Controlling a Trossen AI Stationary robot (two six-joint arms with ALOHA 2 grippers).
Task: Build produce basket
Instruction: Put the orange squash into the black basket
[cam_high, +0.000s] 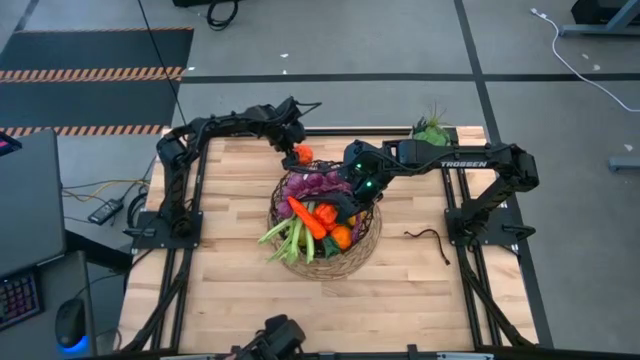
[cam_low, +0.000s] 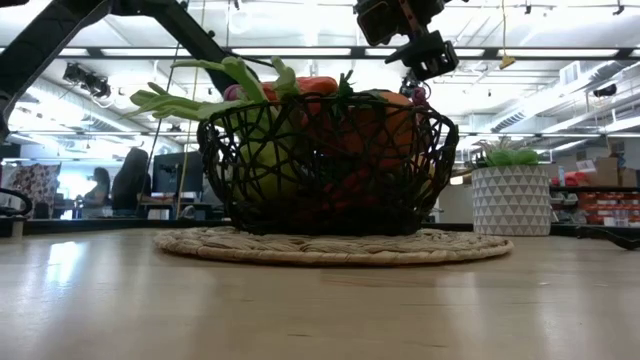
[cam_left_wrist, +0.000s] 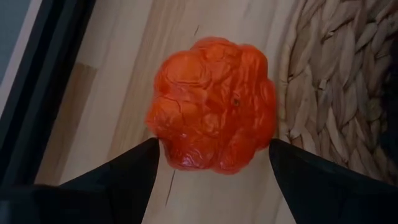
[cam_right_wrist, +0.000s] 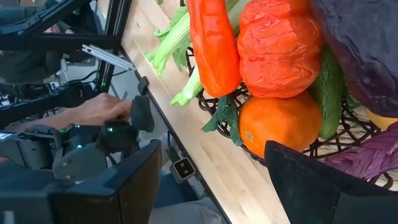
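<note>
One orange pepper (cam_left_wrist: 212, 104) between spread left hand (cam_high: 297, 150) fingers beside basket (cam_high: 365, 243), right hand (cam_high: 347, 208) released above produce (cam_high: 318, 215), plant pot (cam_low: 510, 199) behind.

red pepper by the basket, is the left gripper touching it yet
Cannot tell. In the left wrist view the open left gripper straddles the red pepper, its fingertips right at the pepper's sides, neither gap nor contact plain.

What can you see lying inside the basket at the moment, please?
The basket holds purple grapes, an orange carrot-like piece, an orange and green stalks poking over its rim. Whatever lies beneath them shows partly through the open wire sides.
</note>
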